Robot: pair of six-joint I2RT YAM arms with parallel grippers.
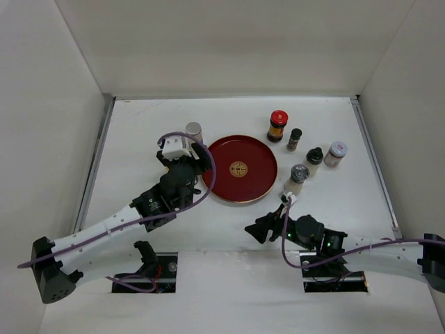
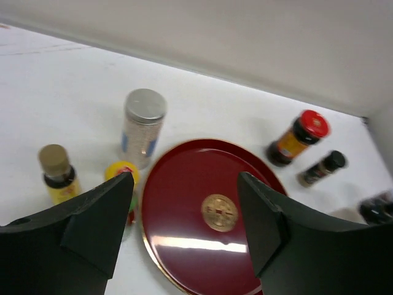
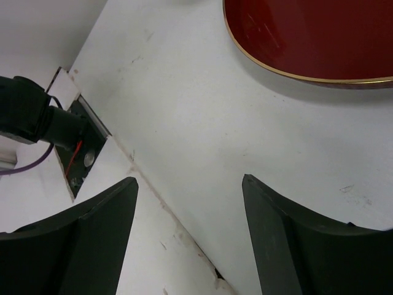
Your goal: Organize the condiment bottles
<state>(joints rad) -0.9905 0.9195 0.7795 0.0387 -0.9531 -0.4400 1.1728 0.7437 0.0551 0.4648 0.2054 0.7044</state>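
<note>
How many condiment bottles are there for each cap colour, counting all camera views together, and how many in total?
Red cap: 1
Yellow cap: 1
Black caps: 2
Silver or grey caps: 3
Tan cap: 1
Total: 8 bottles

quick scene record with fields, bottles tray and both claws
tray: red tray, no bottle on it
left of tray: silver-cap jar, yellow-cap bottle, tan-cap bottle
right of tray: red-cap bottle, slim dark bottle, black-cap bottle, grey-cap jar, silver-lid bottle
left claw: open, by tray's left rim
right claw: open, empty, near side of tray
</note>
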